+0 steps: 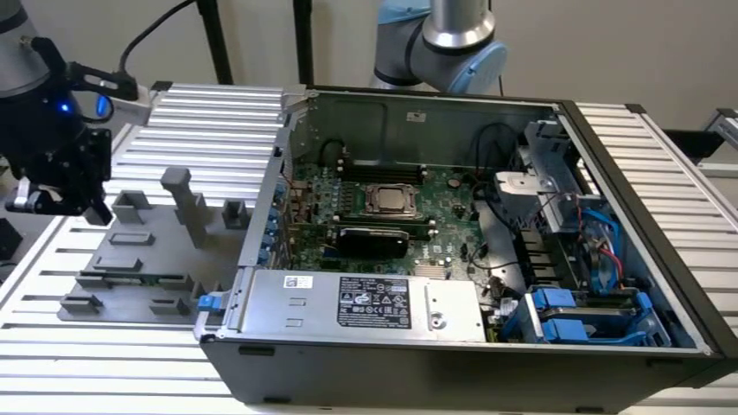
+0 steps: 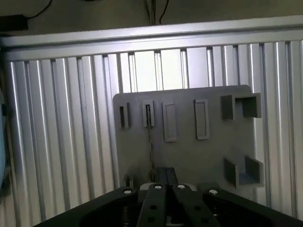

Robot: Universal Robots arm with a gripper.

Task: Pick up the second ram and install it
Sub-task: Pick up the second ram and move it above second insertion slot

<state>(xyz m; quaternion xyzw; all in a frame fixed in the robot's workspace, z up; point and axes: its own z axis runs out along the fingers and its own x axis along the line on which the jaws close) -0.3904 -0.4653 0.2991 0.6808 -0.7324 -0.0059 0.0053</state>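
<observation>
Exterior view: the black arm-mounted gripper (image 1: 52, 201) hangs over the corner of the flat grey plastic fixture plate (image 1: 162, 259), on the plate's side away from the open dark metal computer case (image 1: 403, 117). It's pressed together. It looks empty to me.

The second ram (image 1: 138, 279), a long thin green circuit-board stick, stands on edge in a holder by the plate's near edge, apart from the gripper. It's presumably parked upright so its flat faces are free to pinch. Its long axis runs along that edge, parallel to the grooves of the ribbed silver aluminium table (image 1: 69, 354), with one end toward the case.

Wrist view: the gripper (image 2: 165, 182) is above the plate (image 2: 189, 156). The ram (image 2: 151, 142) reads as a thin edge-on line running from one of the plate's narrow slots toward the gripper, parallel to the table (image 2: 71, 142) grooves. I'd judge the gripper roughly lined up with it.
</observation>
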